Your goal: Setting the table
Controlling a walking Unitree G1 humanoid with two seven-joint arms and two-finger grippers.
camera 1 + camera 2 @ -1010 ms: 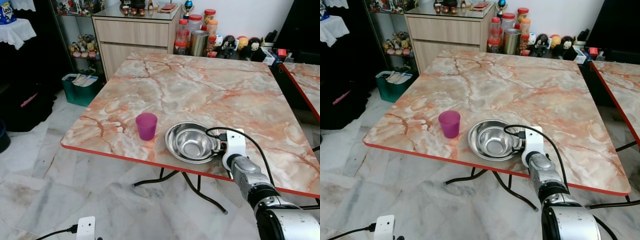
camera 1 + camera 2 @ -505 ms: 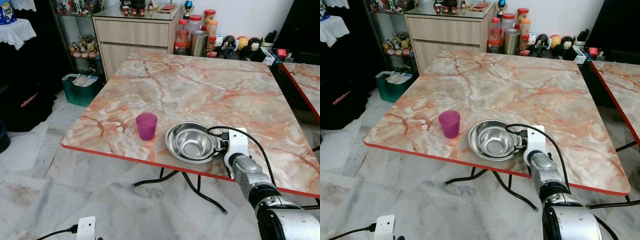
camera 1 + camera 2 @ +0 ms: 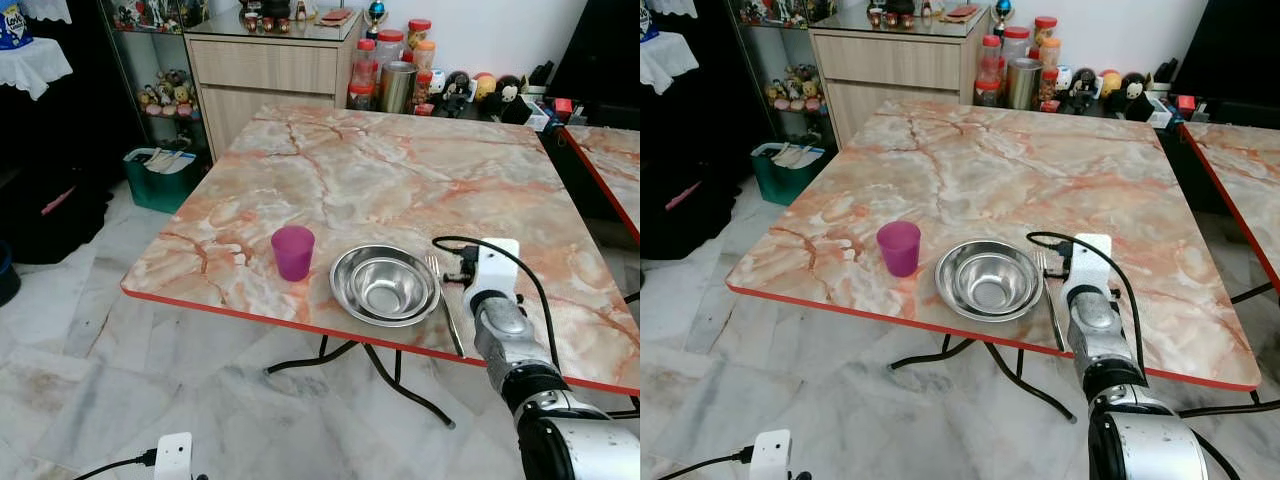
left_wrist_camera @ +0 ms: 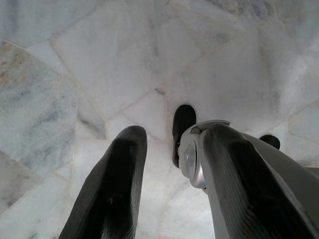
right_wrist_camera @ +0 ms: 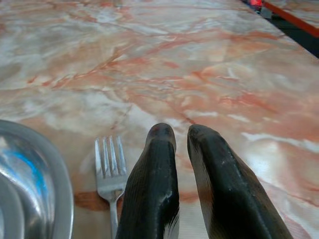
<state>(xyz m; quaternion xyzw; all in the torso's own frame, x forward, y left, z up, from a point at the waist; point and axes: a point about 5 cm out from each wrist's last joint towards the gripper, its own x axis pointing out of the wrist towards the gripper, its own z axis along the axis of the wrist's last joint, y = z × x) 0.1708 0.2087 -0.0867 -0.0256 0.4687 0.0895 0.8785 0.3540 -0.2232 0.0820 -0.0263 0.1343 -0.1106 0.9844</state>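
Note:
A steel bowl (image 3: 385,285) sits inside a steel plate (image 3: 347,292) near the front edge of the marble table (image 3: 400,170). To their left stands a purple cup (image 3: 293,252), upright. A fork (image 3: 445,305) lies flat on the table just right of the plate, tines pointing away from me. My right gripper (image 5: 179,130) hovers low over the table beside the fork's tines, to their right, fingers slightly apart and holding nothing. My left gripper (image 4: 172,134) hangs over the floor with its fingers apart and empty.
A wooden cabinet (image 3: 270,70) and a row of jars and toys (image 3: 410,70) stand behind the table. A green bin (image 3: 160,175) is on the floor at the left. A second marble table (image 3: 610,160) stands to the right. Black metal legs (image 3: 330,360) run under the table.
My right gripper has drawn back to the right, away from the plate's rim. The fork now lies uncovered on the table beside the plate. Cup, bowl and plate have not moved.

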